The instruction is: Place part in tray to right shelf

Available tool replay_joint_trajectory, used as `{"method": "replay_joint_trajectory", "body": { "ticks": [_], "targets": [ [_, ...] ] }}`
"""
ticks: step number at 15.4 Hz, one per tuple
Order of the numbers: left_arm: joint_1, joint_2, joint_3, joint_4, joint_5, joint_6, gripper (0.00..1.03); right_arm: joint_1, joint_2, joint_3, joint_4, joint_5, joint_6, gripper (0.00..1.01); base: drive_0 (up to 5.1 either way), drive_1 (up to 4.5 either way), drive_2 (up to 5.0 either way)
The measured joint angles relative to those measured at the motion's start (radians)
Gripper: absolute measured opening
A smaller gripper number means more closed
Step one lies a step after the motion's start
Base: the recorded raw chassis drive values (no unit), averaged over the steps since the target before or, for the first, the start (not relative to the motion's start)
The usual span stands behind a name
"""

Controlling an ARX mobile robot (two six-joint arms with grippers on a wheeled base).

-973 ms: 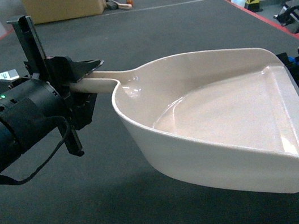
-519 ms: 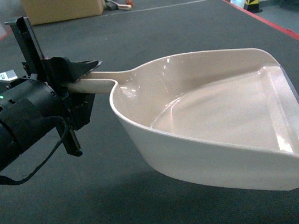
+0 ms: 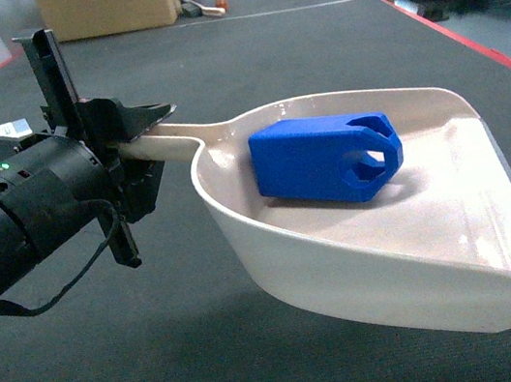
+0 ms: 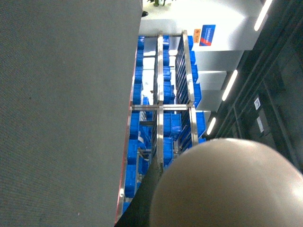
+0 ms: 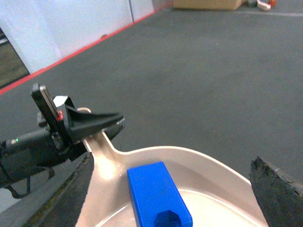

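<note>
Left gripper [image 3: 133, 133] clenched on the handle of the cream tray [image 3: 509, 296], holding it above the grey floor [image 3: 213, 51], blue part [image 3: 327, 159] lying inside the tray just beyond the gripped handle end, right gripper's fingers [image 5: 277, 187] spread apart over the tray, holding nothing

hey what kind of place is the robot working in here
Probably a warehouse or factory floor: stainless-steel racks stacked with large blue plastic crates, dark grey floor edged by red lines, a brown cardboard box at the back.
</note>
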Motion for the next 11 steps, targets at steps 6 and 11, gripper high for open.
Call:
{"method": "replay_joint_trajectory", "body": {
  "ticks": [6, 11],
  "targets": [
    [-0.002, 0.0, 0.0, 0.001, 0.003, 0.0, 0.13, -0.025, -0.325, -0.161, 0.034, 0.496, -0.061, 0.66, 0.0, 0.0, 0.0],
    [-0.001, 0.0, 0.0, 0.001, 0.002, 0.0, 0.13, -0.136, -0.48, -0.397, 0.096, 0.459, -0.082, 0.18, 0.0, 0.0, 0.0]
  ]
}}
